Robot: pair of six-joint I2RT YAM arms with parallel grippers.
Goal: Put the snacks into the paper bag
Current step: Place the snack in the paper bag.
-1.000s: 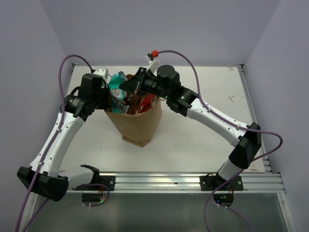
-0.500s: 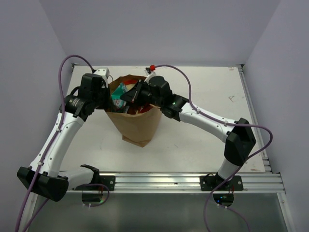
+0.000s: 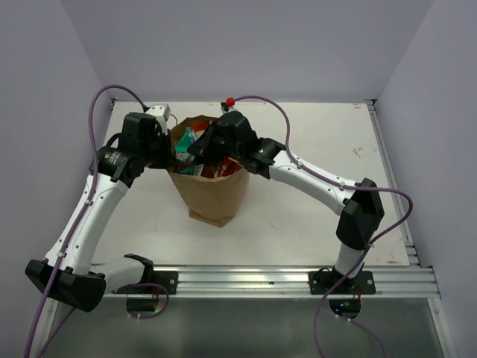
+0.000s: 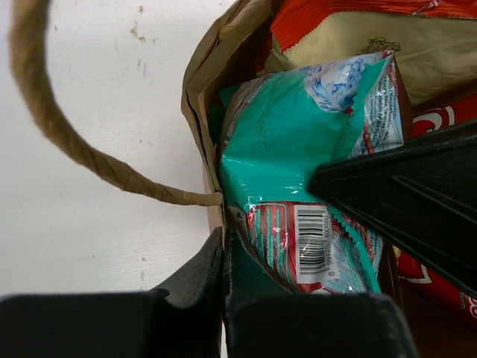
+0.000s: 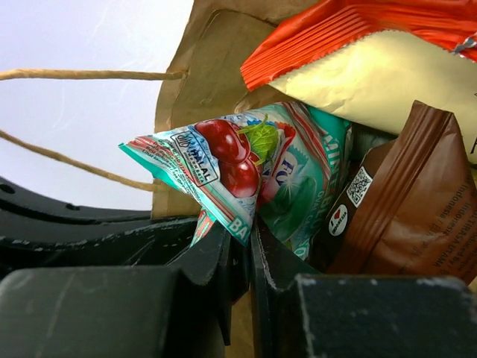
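The brown paper bag stands upright at mid-left of the table. My left gripper is shut on its left rim, next to a twisted handle. My right gripper is down in the bag's mouth, shut on a corner of the green-teal candy bag. That candy bag also shows in the left wrist view. Beside it inside the bag are a brown chips packet, a red-orange bag and a red packet.
The white table stretches right of the bag, ending at a metal rail in front. Purple walls close in at the back and sides. Both arms' cables arch above the bag.
My right gripper has moved down into the bag's mouth with the candy bag. The snacks that stuck out above the rim now sit lower. The left arm has held still.
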